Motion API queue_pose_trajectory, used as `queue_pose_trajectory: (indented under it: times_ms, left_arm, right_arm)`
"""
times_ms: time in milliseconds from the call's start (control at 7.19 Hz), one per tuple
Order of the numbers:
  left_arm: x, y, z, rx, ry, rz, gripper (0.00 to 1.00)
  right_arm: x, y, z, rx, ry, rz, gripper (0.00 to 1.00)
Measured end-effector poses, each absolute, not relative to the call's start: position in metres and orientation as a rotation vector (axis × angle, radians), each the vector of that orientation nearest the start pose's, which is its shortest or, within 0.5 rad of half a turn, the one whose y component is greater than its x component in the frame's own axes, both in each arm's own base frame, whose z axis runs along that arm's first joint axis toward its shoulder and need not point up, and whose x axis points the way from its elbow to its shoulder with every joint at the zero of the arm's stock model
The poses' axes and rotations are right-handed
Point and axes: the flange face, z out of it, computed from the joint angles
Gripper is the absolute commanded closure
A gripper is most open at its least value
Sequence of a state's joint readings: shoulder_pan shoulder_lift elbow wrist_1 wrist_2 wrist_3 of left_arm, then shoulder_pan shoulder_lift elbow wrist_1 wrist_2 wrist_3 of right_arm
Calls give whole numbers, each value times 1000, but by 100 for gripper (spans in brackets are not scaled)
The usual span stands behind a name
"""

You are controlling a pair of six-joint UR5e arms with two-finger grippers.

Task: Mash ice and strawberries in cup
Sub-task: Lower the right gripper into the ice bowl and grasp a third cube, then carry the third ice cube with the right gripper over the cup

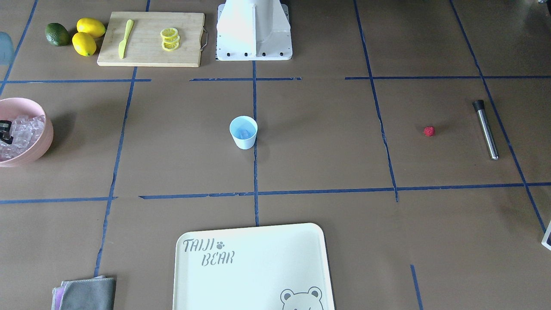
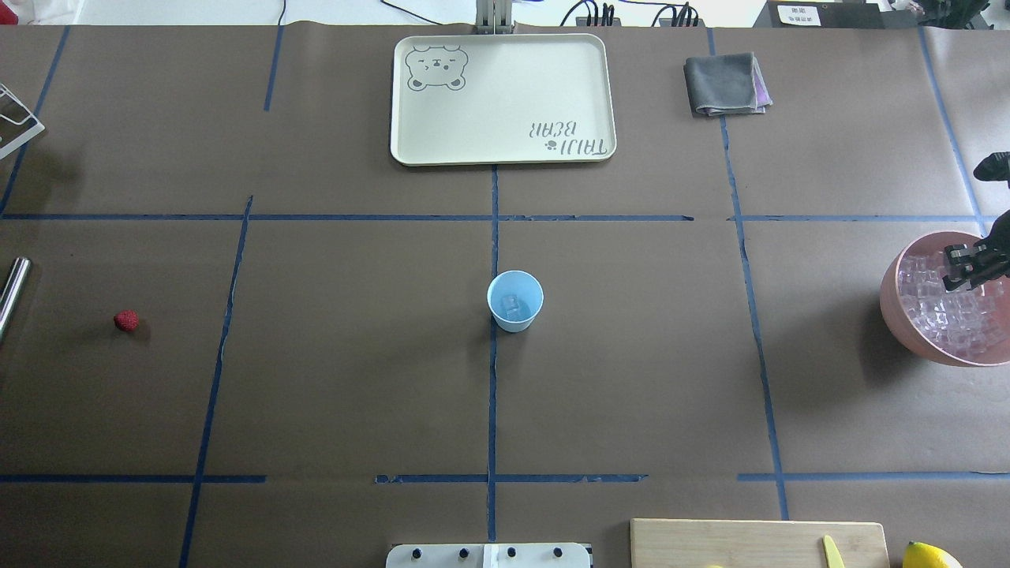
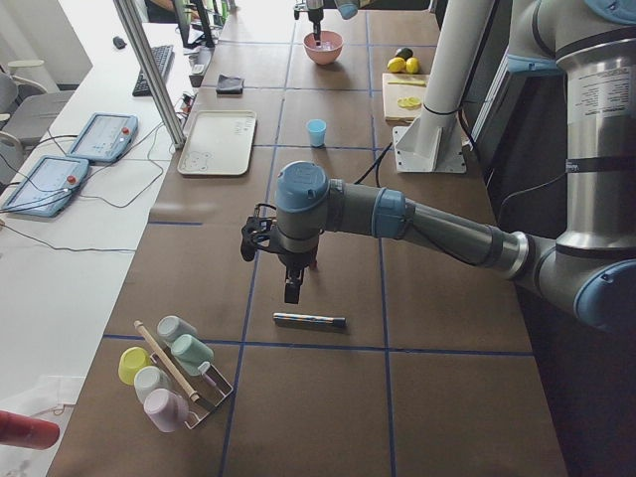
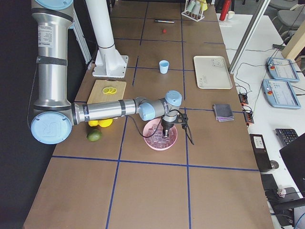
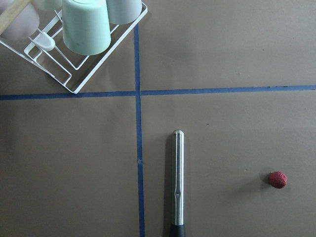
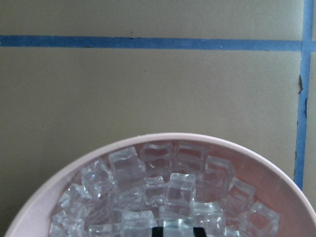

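The light-blue cup [image 1: 243, 132] [image 2: 514, 300] stands upright at the table's middle with one ice cube inside. A glistening heap of ice [image 6: 163, 192] [image 2: 943, 312] fills a pink bowl [image 1: 41, 148] [image 2: 895, 304] at the robot's right end. My right gripper [image 2: 970, 267] [image 6: 178, 230] is down in that bowl, its dark fingertips [image 6: 158, 231] a cube's width apart with a cube between them. The red strawberry [image 1: 429, 131] [image 5: 277, 179] lies alone on the table toward the robot's left. My left gripper [image 3: 290, 288] hangs above that end; I cannot tell if it is open or shut.
A steel muddler [image 1: 485, 129] [image 5: 177, 182] lies beside the strawberry, under the left arm. A wire rack of cups [image 5: 79, 39] stands beyond it. A cream tray [image 2: 442, 150], a grey cloth [image 2: 724, 84], and a cutting board [image 1: 107, 51] with lemon slices, knife and whole fruit nearby ring the table.
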State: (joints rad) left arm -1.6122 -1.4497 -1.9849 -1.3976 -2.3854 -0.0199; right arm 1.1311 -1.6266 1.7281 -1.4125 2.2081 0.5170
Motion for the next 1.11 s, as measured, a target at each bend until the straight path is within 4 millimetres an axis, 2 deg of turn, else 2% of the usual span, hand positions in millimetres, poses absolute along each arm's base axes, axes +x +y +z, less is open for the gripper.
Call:
queue_pose_trajectory:
  times_ms: [278, 417, 556, 695, 834, 973, 1112]
  left_arm:
    - [-79, -427, 526, 123, 812, -8, 0]
    - [-78, -426, 526, 123, 813, -9, 0]
    - [-78, -424, 526, 122, 814, -9, 0]
    - [-78, -423, 526, 122, 813, -9, 0]
    - [-78, -423, 526, 121, 813, -9, 0]
    - [-78, -423, 526, 121, 813, -9, 0]
    - [-78, -423, 527, 119, 813, -9, 0]
  right_arm:
    - [-108, -470, 581, -27, -706, 28, 100]
    - [-89, -461, 561, 0, -724, 44, 100]
    - [-78, -453, 531, 13, -734, 54, 100]
    - [-77, -456, 491, 14, -737, 60, 100]
    - [-88, -471, 443, 7, -738, 52, 100]
    - [-117, -487, 393, -11, -738, 23, 100]
    - [-164, -494, 345, -34, -746, -1, 100]
